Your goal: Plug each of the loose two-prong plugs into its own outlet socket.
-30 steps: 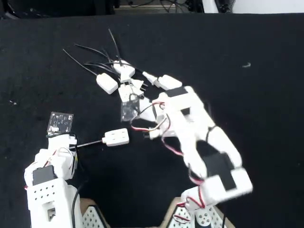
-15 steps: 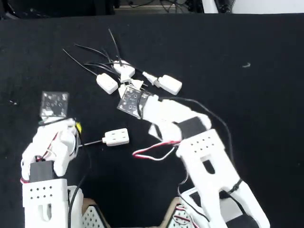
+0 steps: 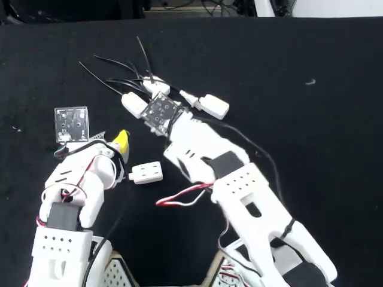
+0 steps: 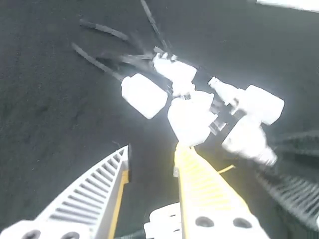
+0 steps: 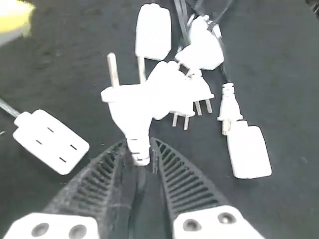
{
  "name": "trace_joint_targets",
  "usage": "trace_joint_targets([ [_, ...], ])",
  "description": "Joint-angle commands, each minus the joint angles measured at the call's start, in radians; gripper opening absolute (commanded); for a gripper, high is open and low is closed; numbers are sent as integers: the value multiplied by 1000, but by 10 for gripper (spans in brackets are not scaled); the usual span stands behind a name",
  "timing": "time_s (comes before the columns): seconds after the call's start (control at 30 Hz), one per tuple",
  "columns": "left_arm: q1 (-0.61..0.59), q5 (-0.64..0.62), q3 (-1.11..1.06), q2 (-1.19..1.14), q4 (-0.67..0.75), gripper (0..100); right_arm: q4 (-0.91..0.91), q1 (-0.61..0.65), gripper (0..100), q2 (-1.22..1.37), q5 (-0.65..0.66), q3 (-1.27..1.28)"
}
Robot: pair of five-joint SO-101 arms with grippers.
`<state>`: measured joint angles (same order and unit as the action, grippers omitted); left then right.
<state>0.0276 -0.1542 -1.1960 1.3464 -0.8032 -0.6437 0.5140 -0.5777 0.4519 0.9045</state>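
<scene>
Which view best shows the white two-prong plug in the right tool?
Right wrist view: the white two-prong plug sits in the right tool, body and both prongs unobstructed. High view: the arm's wrist board covers it. Left wrist view: it blurs into the pile of white plugs; can't single it out.

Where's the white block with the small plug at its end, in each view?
High view: white block at the pile's right end.
Left wrist view: white block at the pile's edge.
Right wrist view: white block beside the pile, small plug toward it.
Shared landmark: the corded block on the pile's opposite side.
</scene>
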Motion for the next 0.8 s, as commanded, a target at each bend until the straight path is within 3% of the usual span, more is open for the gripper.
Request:
trace_joint_targets([
  [0.0, 13, -31, 8, 12, 46, 156, 48, 61, 11, -1, -15, 15],
  [0.23, 15, -66, 5, 32, -5, 158, 97, 92, 11, 7, -15, 41],
  [0.5, 22, -60, -96, 265, 5, 159, 91, 97, 11, 7, -15, 41],
  [0.63, 105, 80, -180, 345, 5, 159, 80, 126, 11, -1, -15, 44],
  [0.77, 116, 109, -197, 362, 5, 158, 52, 170, 11, -1, -15, 41],
])
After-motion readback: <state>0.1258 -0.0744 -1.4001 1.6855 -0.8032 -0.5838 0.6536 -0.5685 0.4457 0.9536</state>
